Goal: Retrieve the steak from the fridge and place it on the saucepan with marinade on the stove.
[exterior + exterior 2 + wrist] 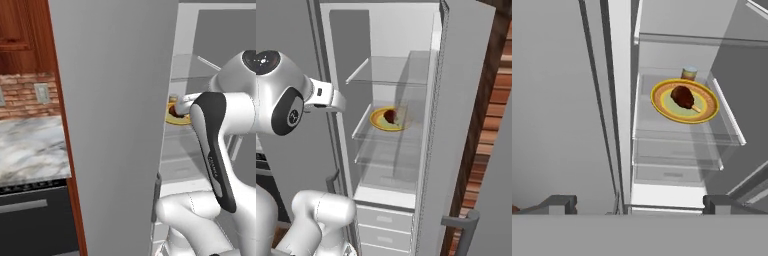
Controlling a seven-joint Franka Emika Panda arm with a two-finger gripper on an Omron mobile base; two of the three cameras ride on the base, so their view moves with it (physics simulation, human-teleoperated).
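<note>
We hold our gripper (637, 207) wide open and empty, facing the open fridge (421, 65); the steak (682, 96) sits on its yellow plate (704, 112) at one o'clock, ready for reaching.

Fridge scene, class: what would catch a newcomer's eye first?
A bright yellow round plate on a glass shelf of the open grey fridge, bearing a small dark red-brown steak. Behind the plate stands a small jar. The white robot arm looms in front.
</note>
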